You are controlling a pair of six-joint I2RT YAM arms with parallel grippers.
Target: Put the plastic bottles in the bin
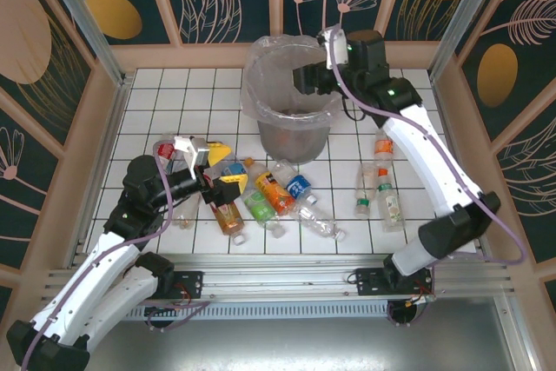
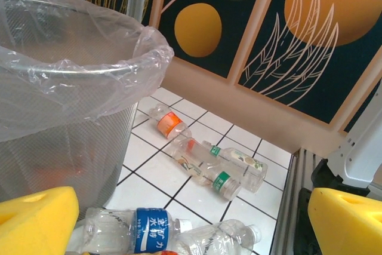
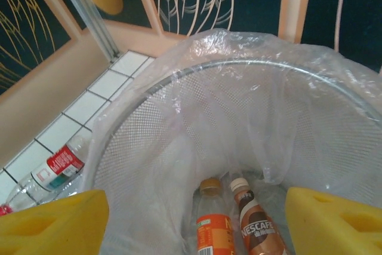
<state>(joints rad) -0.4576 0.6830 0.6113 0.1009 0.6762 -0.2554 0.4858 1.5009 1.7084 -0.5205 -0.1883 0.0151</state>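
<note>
The left gripper hung wide and empty at the left edge of a heap of at least five bottles. Behind them stood the bin with two bottles inside, and the right gripper was spread empty above its mouth. Three more bottles lay to the right.

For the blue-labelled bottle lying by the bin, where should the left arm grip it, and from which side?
Grip the blue-labelled bottle across its labelled middle, coming down from above with the jaws spanning its width. It lies on its side on the tiles, so the round body is exposed on top; a clear bottle crowds one end, so the middle looks safest.
</note>
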